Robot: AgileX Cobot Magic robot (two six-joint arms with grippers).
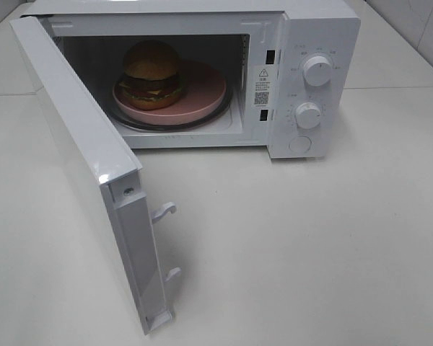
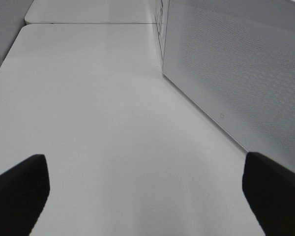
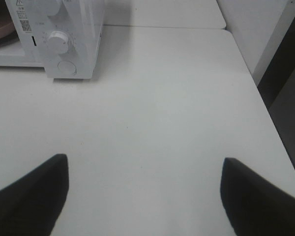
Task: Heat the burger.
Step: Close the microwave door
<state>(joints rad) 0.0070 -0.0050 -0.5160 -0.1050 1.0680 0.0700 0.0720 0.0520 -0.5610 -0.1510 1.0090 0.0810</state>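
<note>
The burger (image 1: 151,72) is seen inside the microwave (image 1: 317,29), seated on the pink plate (image 1: 202,90), toward the plate's left side. The plate is carried on the glass turntable (image 1: 224,115). The loading step is judged done; the door-closing step is in hand.

The door (image 1: 79,144) is swung wide open, hinged on the left, with its latch hooks (image 1: 164,211) pointing out over the table (image 1: 310,252). Nothing is seen in its swing path.

The left gripper (image 2: 146,184) is held low over the table with jaws spread wide and nothing between them. The door's outer mesh face (image 2: 236,73) is seen just beside it, not touched. The right gripper (image 3: 145,189) is also parted and empty, well apart from the control panel. Neither arm is caught in the high view.

The next move is judged as a push on the door's outer face by the left gripper, near the free edge, so the hooks are driven into the slots. A light, sweeping contact is called for, since the oven could be shoved across the table.

After that, a dial is to be turned by the right gripper. The upper knob (image 1: 317,70) and lower knob (image 1: 308,114) are both reachable; the lower one is possibly the timer, but the labels are too small to be read.
</note>
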